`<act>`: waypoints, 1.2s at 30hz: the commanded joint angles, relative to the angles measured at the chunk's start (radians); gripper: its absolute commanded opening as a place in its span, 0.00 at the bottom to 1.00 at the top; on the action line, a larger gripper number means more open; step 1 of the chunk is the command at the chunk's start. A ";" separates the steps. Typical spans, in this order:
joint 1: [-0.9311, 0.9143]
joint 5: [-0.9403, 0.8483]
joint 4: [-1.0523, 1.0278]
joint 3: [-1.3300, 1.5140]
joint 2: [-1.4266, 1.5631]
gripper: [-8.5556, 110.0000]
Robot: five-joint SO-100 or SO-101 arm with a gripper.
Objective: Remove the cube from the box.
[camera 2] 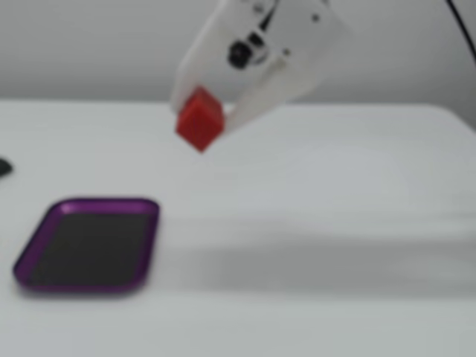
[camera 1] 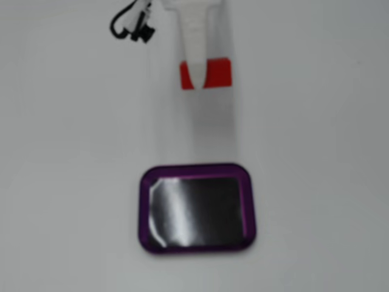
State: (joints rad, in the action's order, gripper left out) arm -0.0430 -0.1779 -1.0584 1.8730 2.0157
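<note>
The red cube (camera 1: 216, 73) is held in the air by my white gripper (camera 1: 196, 79), which is shut on it. In the side fixed view the cube (camera 2: 199, 119) hangs tilted between the fingers of the gripper (camera 2: 204, 119), well above the white table and to the right of the box. The box (camera 1: 197, 208), a shallow tray with a purple rim and glossy black floor, lies empty on the table; in the side fixed view the box (camera 2: 89, 244) is at lower left. In the top fixed view the cube is above the box in the picture, clear of its rim.
A black cable end (camera 1: 135, 23) lies at the top left of the top fixed view. A dark cable (camera 2: 462, 26) runs down the right edge of the side fixed view. The table is plain white all around the tray.
</note>
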 commanded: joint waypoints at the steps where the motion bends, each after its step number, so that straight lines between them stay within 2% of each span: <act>1: -0.003 -0.008 0.126 0.218 0.097 0.07; 8: -0.006 -0.037 0.328 0.465 0.074 0.07; 21: -0.006 -0.037 0.382 0.522 0.037 0.08; 29: -0.006 -0.035 0.368 0.515 0.049 0.23; 36: -0.005 -0.026 0.362 0.509 0.052 0.25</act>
State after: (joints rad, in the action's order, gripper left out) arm -0.0460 -0.2117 -0.6903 2.3991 2.0525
